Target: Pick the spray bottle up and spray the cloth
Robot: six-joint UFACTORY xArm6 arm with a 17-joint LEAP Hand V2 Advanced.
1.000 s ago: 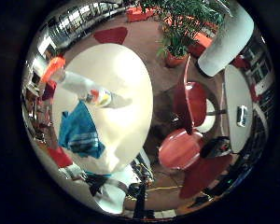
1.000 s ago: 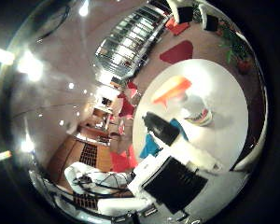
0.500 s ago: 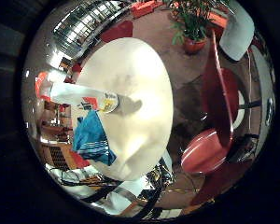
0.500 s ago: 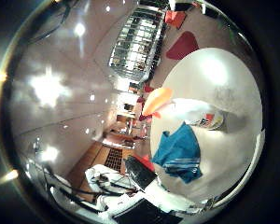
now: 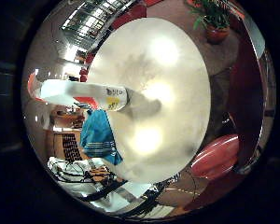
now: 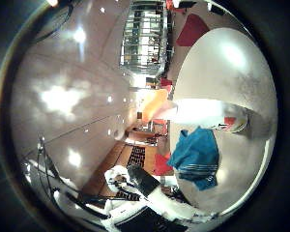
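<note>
A white spray bottle (image 5: 89,93) with an orange trigger head stands upright on the round white table (image 5: 173,84). A crumpled blue cloth (image 5: 101,138) lies on the table right beside it. The right thumb side palm view shows the same bottle (image 6: 201,113), its orange head (image 6: 157,101) and the cloth (image 6: 195,158). My hand (image 6: 135,191) shows as white and black parts at that view's edge, near the cloth's side of the table. It is above the table, away from the bottle. Its fingers look relaxed and hold nothing.
A red chair (image 5: 222,157) stands at the table's edge, on the side away from the bottle. A potted plant (image 5: 213,19) stands on the floor beyond the table. Windows and ceiling lights (image 6: 145,39) fill the room behind.
The whole picture has shifted and the table, bottle and cloth look larger: the hand has come closer to the table. The bottle and cloth have not moved.
</note>
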